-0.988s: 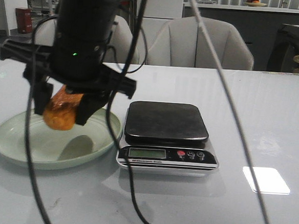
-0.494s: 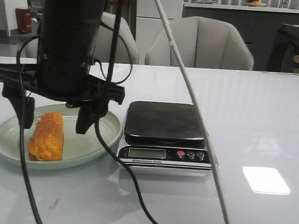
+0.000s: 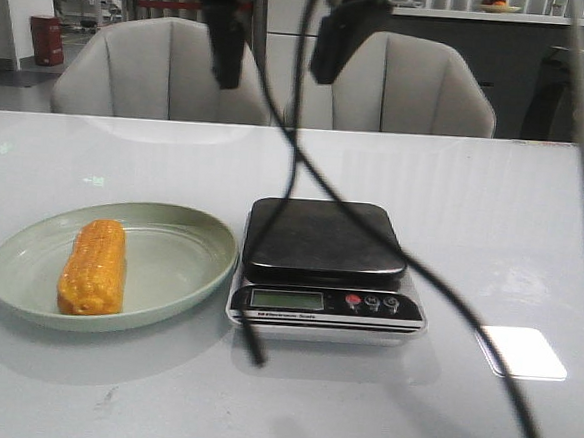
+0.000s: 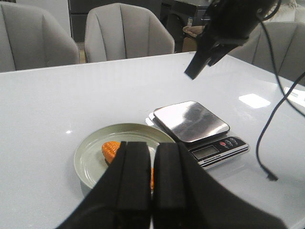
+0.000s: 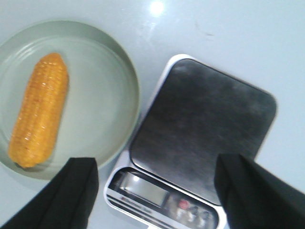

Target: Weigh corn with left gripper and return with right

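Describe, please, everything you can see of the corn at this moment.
The corn is one orange-yellow cob with bumpy kernel rows and blunt ends, looking whole and slightly glossy. It lies flat on its side in the pale green plate, towards the side away from the scale, its length running roughly front to back. Only the plate touches it; no gripper holds it. In the left wrist view, the closed fingers hide part of it.

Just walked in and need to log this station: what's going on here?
Nothing is being held. The orange-yellow corn cob lies in the pale green plate, beside the black-topped kitchen scale, whose platform is bare. The right gripper hangs open high above the scale and plate. The left gripper is shut and empty, off the table, looking across at the plate.
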